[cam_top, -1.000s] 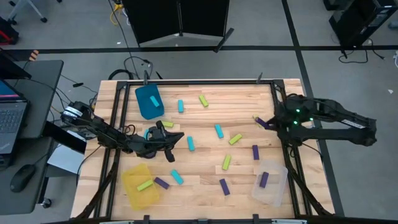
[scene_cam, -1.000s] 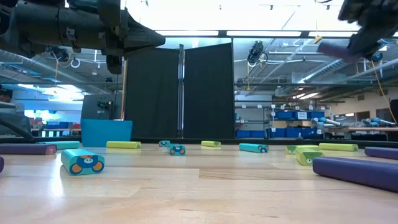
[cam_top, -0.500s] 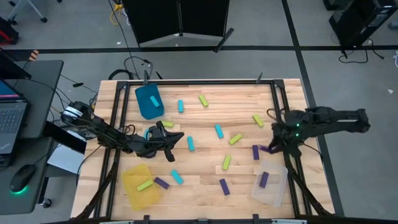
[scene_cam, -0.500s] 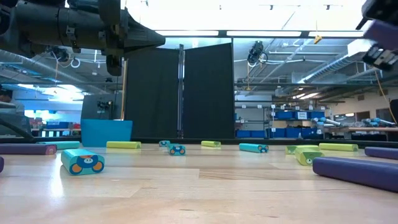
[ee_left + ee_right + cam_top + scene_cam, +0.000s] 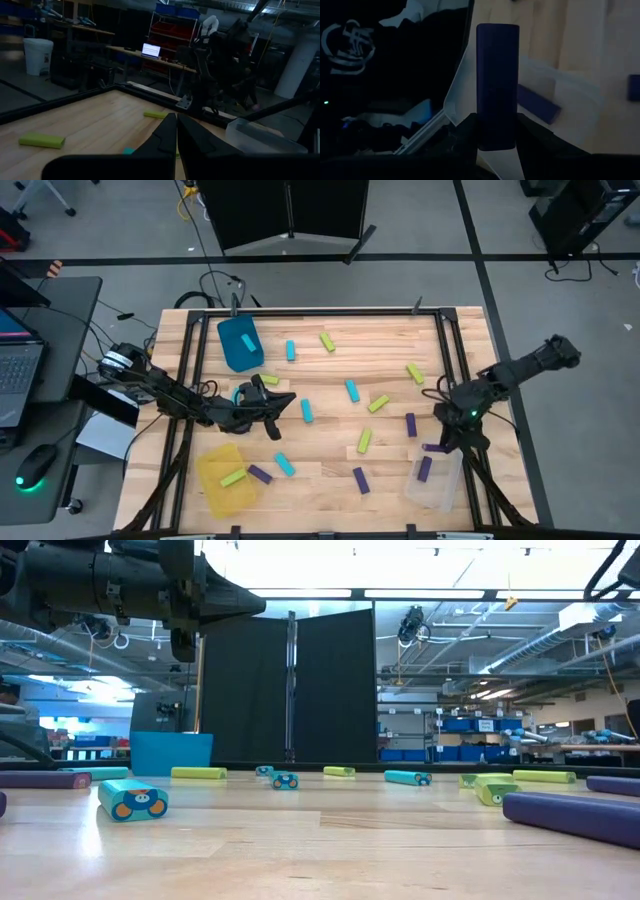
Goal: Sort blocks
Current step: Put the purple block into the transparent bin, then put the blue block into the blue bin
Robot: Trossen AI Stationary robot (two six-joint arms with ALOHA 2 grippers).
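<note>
My right gripper (image 5: 497,131) is clamped on a purple block (image 5: 497,85), over the clear bin (image 5: 436,477) holding one purple already. Many blocks remain on the surface (image 5: 330,395); my left gripper (image 5: 285,398) waits, fingers together.

**Low view: blocks lying loose on table**

A cyan block (image 5: 132,800) with orange end circles lies close by on the table (image 5: 320,860). A long purple block (image 5: 572,814) lies at right. Lime blocks (image 5: 198,773) lie farther back beside a teal bin (image 5: 171,753). A dark arm (image 5: 120,585) hangs overhead.
</note>
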